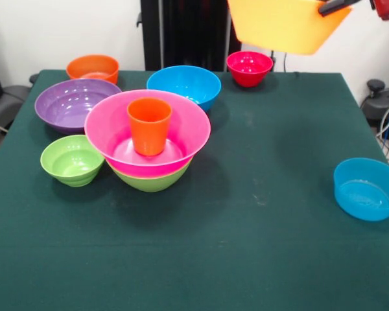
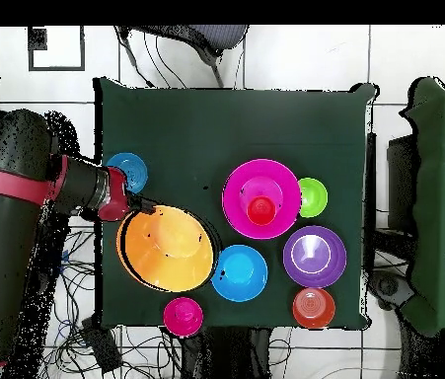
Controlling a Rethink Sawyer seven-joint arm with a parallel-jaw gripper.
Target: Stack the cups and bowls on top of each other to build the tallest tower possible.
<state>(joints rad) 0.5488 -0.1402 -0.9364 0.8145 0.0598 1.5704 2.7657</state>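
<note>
Gripper [image 2: 139, 205] grasps large orange bowl [image 1: 286, 24] aloft; tower [image 1: 149, 139], well aside, holds three pieces, six bowls left.

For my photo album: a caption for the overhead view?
Robot gripper carries a big orange bowl above the table.

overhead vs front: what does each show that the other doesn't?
Overhead only: the whole red and black arm reaching the large orange bowl, and that bowl's full rim.
Front only: the green bowl under the pink bowl, and the orange bowl lifted clear of the table.
Both: the orange cup upright in the pink bowl, and the loose bowls around it.
</note>
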